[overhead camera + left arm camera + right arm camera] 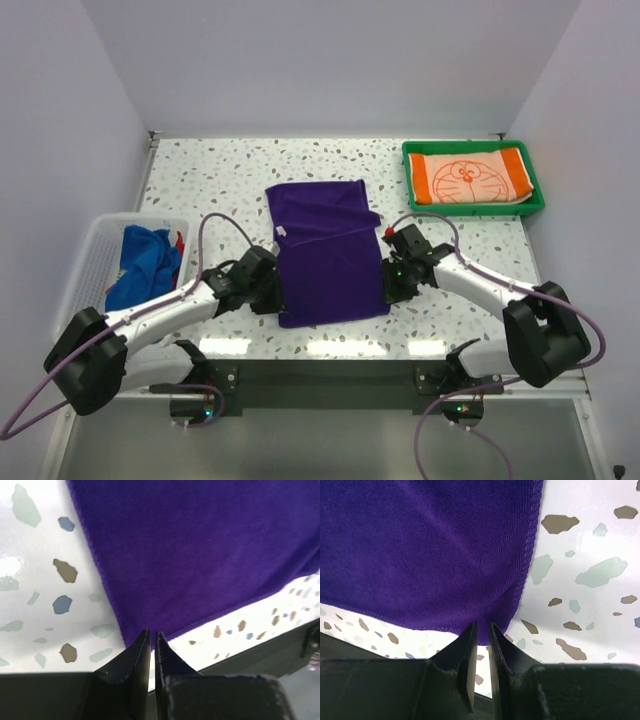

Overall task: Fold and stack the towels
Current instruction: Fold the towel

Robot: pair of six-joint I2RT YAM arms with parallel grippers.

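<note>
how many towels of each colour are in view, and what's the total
purple towel: 1
orange-and-white towel: 1
blue towel: 1
total: 3, plus a bit of red cloth in the basket, too hidden to count

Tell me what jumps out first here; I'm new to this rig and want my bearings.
A dark purple towel lies spread mid-table, the left claw and right claw pinching its two near corners. At far right an orange-and-white cat-face towel sits in a green tray; at left a white basket holds blue cloth.
</note>
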